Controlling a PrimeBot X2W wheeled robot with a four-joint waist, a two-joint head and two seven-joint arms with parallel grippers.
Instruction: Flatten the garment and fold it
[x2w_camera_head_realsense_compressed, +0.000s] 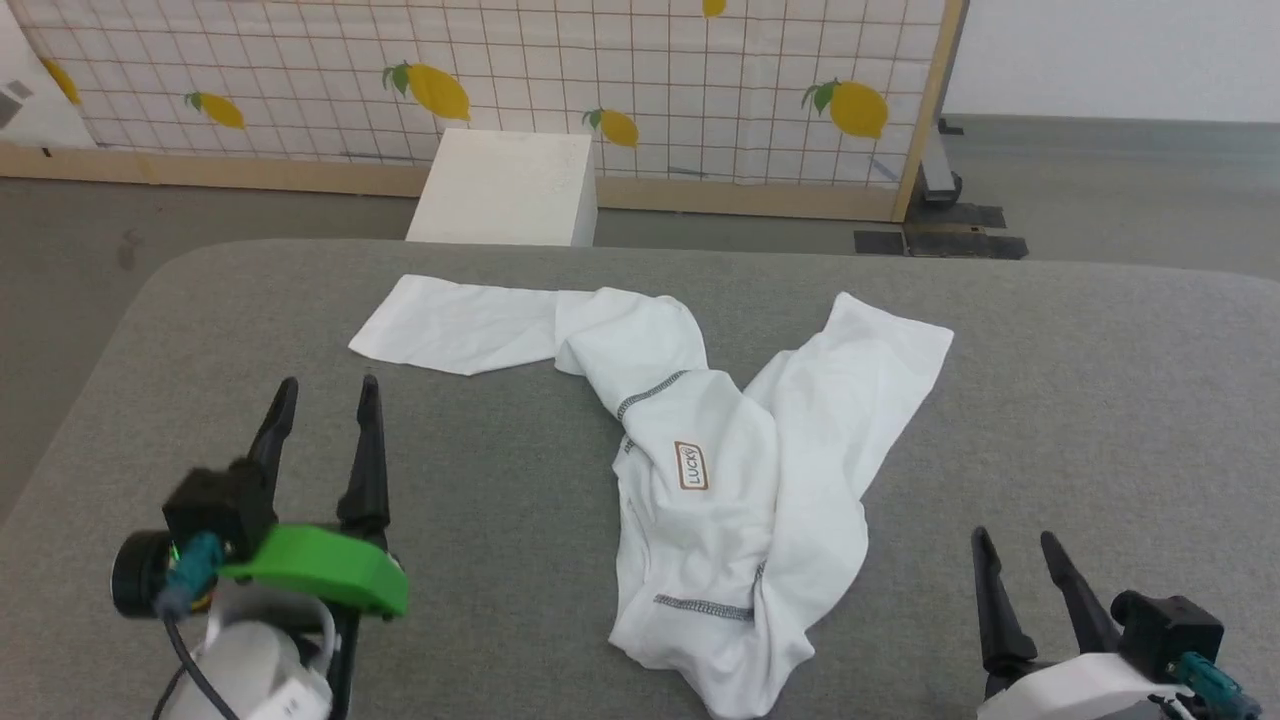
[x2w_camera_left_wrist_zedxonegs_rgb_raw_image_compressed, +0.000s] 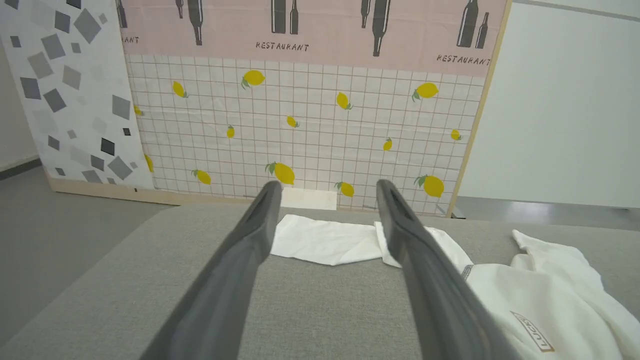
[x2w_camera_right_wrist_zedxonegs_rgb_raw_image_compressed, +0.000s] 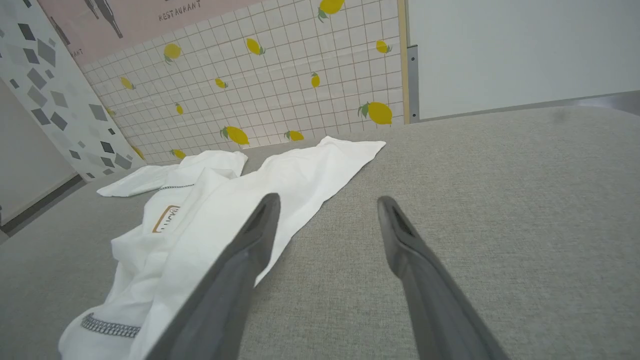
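Head view: the garment (x2w_camera_head_realsense_compressed: 720, 480) lies rumpled mid-counter (x2w_camera_head_realsense_compressed: 1100, 400), its sleeves reaching toward 10 and 1 o'clock. Its chest patch (x2w_camera_head_realsense_compressed: 690, 466) reads "LUCKY". The left jaws at 8 o'clock and the right jaws at 4 o'clock stand spread and empty.

Left wrist view: one sleeve (x2w_camera_left_wrist_zedxonegs_rgb_raw_image_compressed: 325, 242) lies at 12 o'clock beyond the parted jaws. The pink band (x2w_camera_left_wrist_zedxonegs_rgb_raw_image_compressed: 325, 25) on the backdrop says "RESTAURANT".

Right wrist view: the garment sits at 9 o'clock. It looks light, limp and prone to bunching, so the sleeve cuffs or hem corners seem the best places to pinch.
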